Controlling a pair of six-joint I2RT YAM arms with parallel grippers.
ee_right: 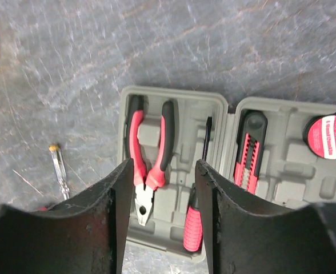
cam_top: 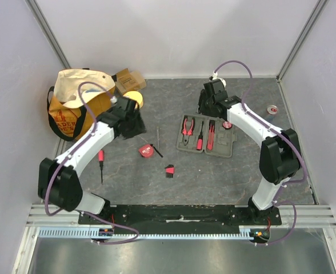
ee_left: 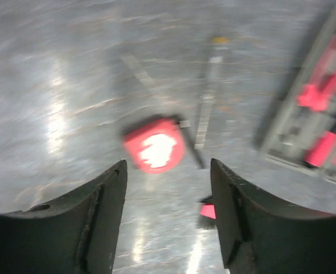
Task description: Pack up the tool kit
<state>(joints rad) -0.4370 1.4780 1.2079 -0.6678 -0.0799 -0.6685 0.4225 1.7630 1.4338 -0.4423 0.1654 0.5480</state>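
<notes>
Lying open: tool kit case [cam_top: 207,136], mid-right on table [cam_top: 259,171]; holds pliers [ee_right: 151,148], screwdriver [ee_right: 194,225], knife [ee_right: 247,157], tape roll [ee_right: 329,136].
Left gripper [ee_left: 168,171]: fingers apart, empty, over red tape measure [ee_left: 155,149], left of case.
Right gripper [ee_right: 164,171]: fingers apart, empty, above case's pliers side.
Top and left wrist views: hex keys [cam_top: 169,170] near-left of case. Top view only: loose red-handled driver [cam_top: 101,160] further left; tote bag [cam_top: 74,105] far-left.
Right wrist adds: slot detail; thin tester [ee_right: 58,168] w/ yellow tip, left of case.
Left wrist: blurred; case at right edge.
</notes>
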